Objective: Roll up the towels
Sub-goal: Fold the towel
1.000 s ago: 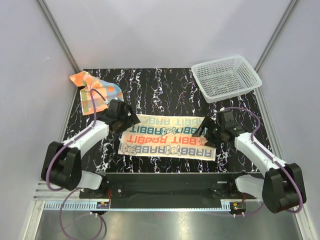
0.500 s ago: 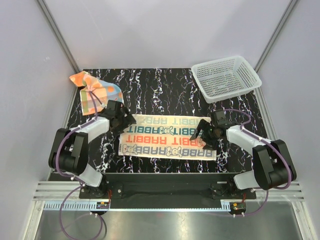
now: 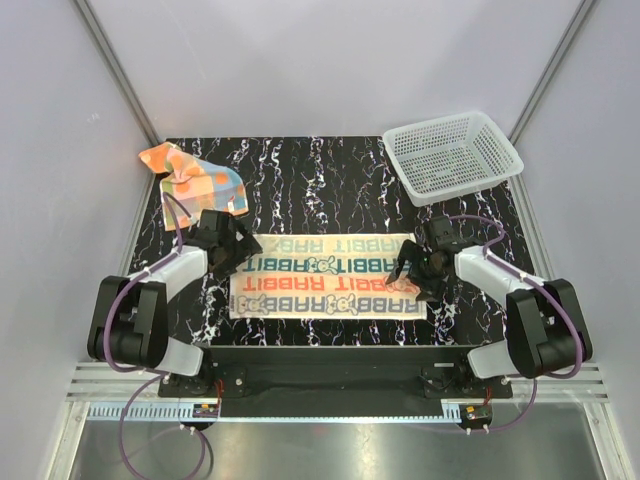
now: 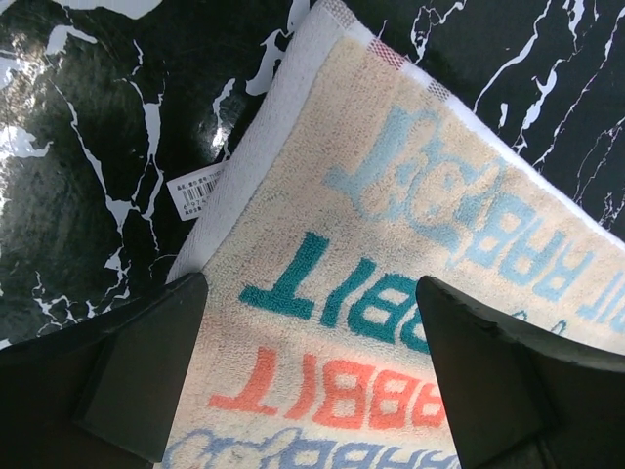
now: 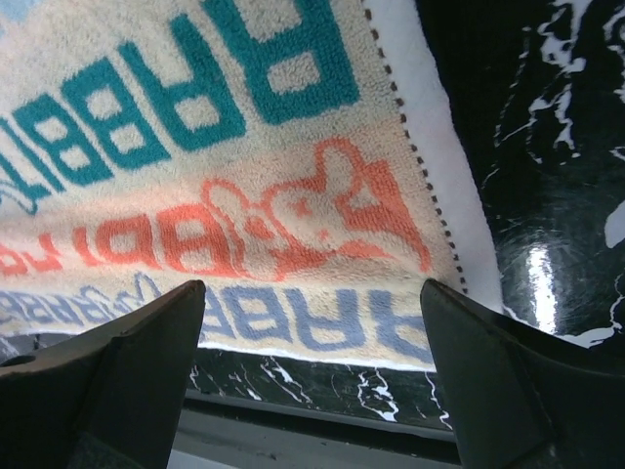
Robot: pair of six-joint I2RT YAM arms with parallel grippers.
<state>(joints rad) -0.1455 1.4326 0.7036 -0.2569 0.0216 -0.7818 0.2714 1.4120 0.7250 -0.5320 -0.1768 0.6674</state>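
The cream towel [image 3: 330,282] with teal, orange and blue "RABBIT" lettering lies spread flat on the black marbled table [image 3: 320,180], long side left to right. My left gripper [image 3: 235,252] hangs open just over its left end [image 4: 391,244]. Both fingers straddle the lettering and hold nothing. My right gripper [image 3: 408,272] stands open low over the towel's right end [image 5: 244,147], near the front edge, also holding nothing. The orange towel [image 3: 190,180] with blue, green and yellow patches lies crumpled at the far left corner.
A white mesh basket [image 3: 452,155] stands at the far right corner. A small white label [image 4: 195,191] sticks out from the cream towel's left edge. The table's front edge [image 5: 322,410] runs close below the right gripper.
Both arms have drawn in, and the cream towel has slid slightly left and toward the front and now lies straighter. Both grippers have opened a little wider.
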